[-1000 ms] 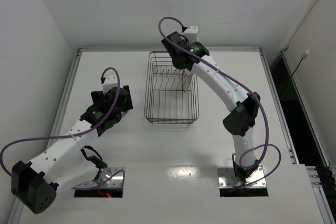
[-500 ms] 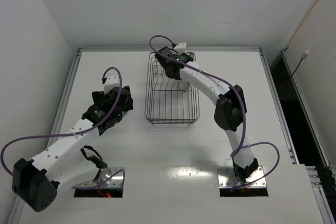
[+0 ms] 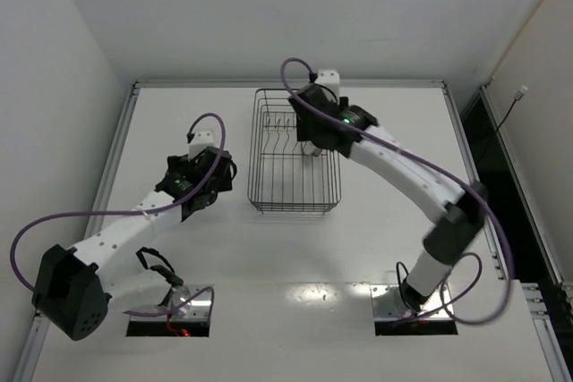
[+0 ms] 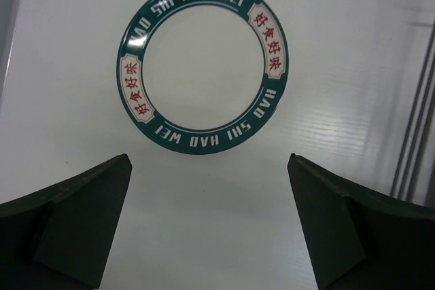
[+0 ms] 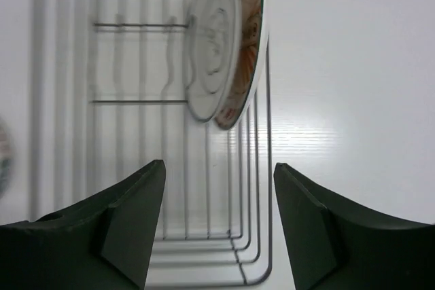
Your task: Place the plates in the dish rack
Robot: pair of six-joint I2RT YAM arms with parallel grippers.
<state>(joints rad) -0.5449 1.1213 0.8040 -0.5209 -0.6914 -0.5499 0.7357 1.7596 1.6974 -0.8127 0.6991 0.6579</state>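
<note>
A white plate with a dark green lettered rim lies flat on the table, just ahead of my left gripper, which is open and empty. In the top view my left gripper covers that plate. A second plate with an orange-brown pattern stands on edge inside the dish rack, near its right side. My right gripper is open above the dish rack, a short way back from the standing plate and not touching it. In the top view it is my right gripper over the rack's far right part.
The dark wire rack stands mid-table between the two arms. A raised rail runs along the table's left side and a similar one along the back. White walls close in on the left and back. The arm bases sit at the near edge.
The orange-patterned plate still stands in the rack; the right arm has stretched out. The left gripper has edged forward and right.
</note>
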